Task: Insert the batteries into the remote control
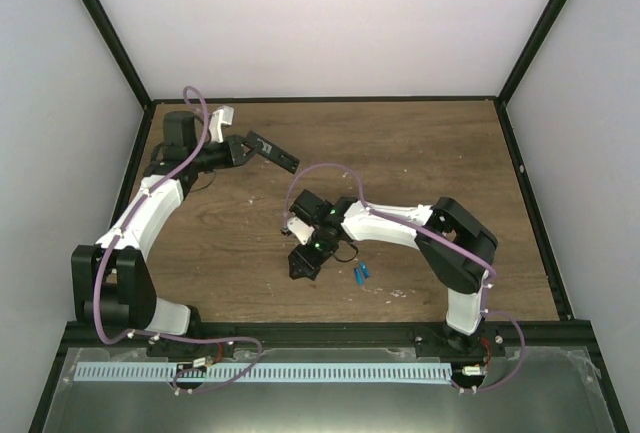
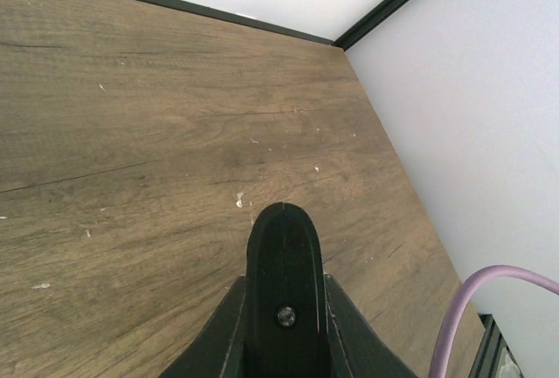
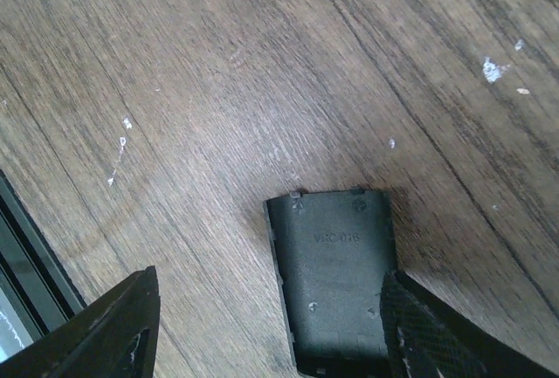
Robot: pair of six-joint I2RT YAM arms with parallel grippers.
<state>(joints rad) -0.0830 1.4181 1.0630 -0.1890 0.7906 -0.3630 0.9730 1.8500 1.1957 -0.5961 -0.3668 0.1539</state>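
Observation:
The remote control (image 1: 276, 155), a slim black bar, is held off the table at the back left by my left gripper (image 1: 247, 145). In the left wrist view its rounded end (image 2: 284, 260) sticks out between the shut fingers (image 2: 218, 339). Two small blue batteries (image 1: 360, 273) lie together on the table just right of my right gripper (image 1: 303, 261). That gripper points down, open and low over a dark flat battery cover (image 3: 336, 273) lying on the wood. The cover lies between the fingers, against the right finger (image 3: 428, 330). The batteries are out of both wrist views.
The wooden table (image 1: 430, 163) is enclosed by white walls and a black frame (image 1: 525, 163). A metal ledge with a white cable strip (image 1: 260, 373) runs along the near edge, beyond the arm bases.

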